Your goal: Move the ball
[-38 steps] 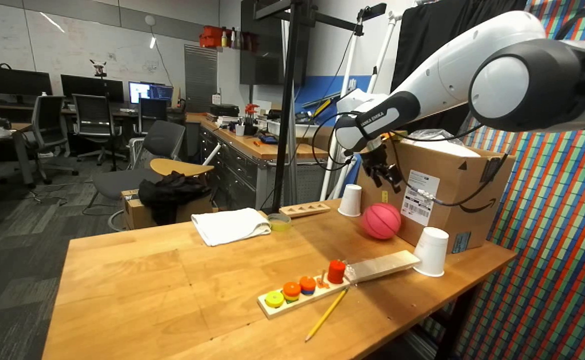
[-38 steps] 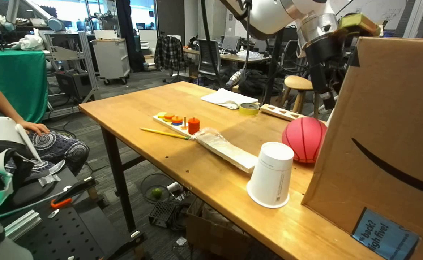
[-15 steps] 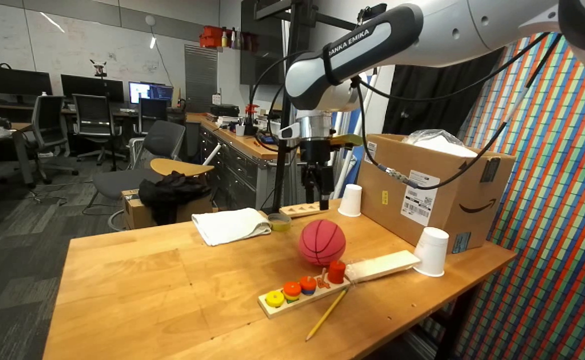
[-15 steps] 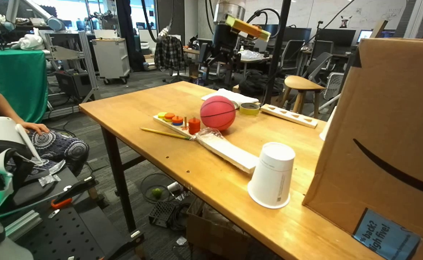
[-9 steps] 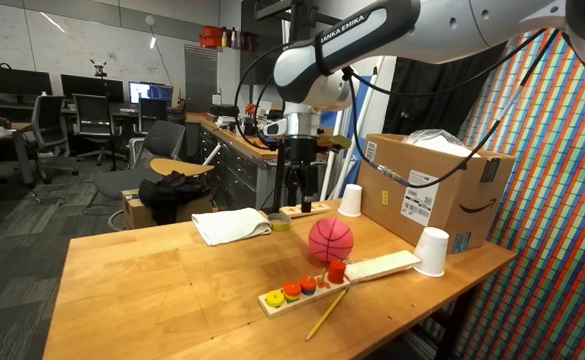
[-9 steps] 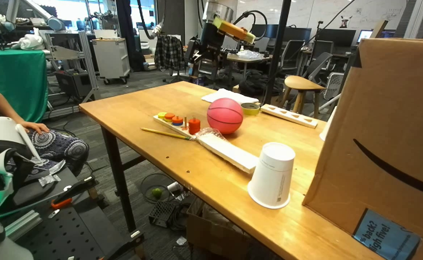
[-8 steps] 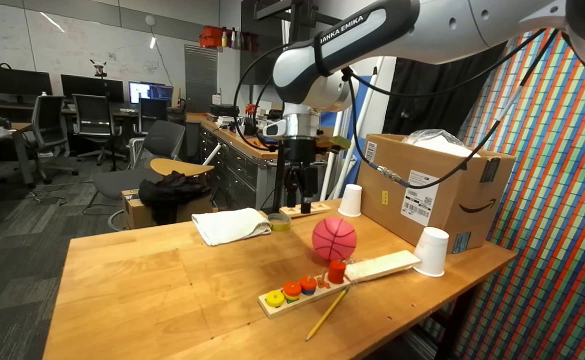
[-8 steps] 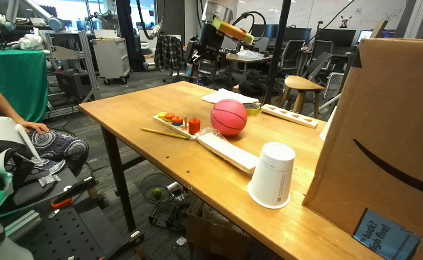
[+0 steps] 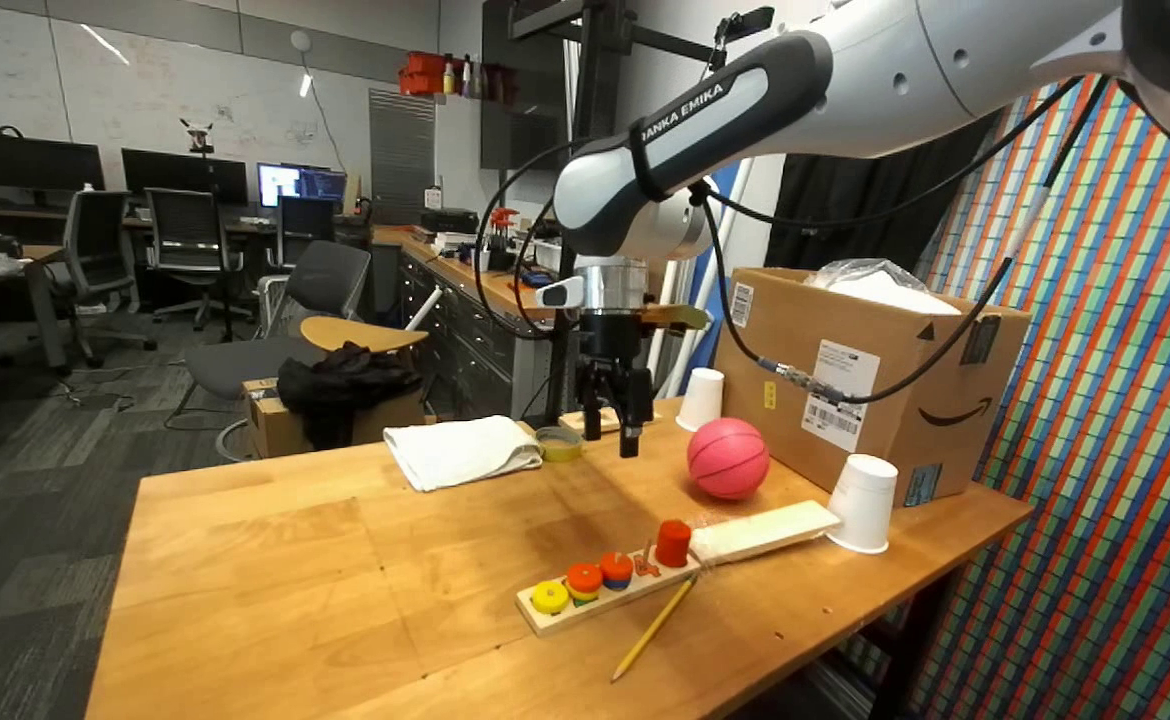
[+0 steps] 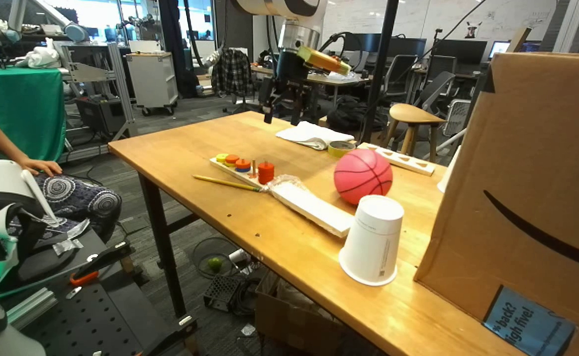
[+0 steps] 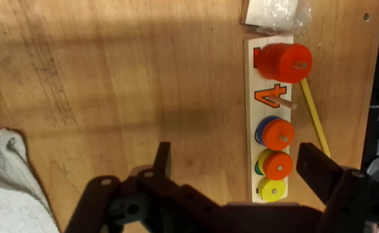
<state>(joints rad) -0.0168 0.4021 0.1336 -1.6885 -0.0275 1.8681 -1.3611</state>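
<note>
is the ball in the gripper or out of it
Out. In both exterior views the ball is on the table, apart from the gripper; in the wrist view its fingers stand wide open.

In an exterior view, the brown rectangular wooden table [image 9: 275, 560] is looked down on aslant, with grey mesh-backed office chairs [image 9: 185, 232] faced beyond. In an exterior view, the large brown cardboard box [image 10: 512, 158] is shown close and cropped, the table seen past it. In the wrist view, the table is viewed closely from above (the black two-fingered gripper [image 11: 236, 155] is cut by the border). The long, pale wooden peg board [image 11: 273, 111] is shared by all three.
</note>
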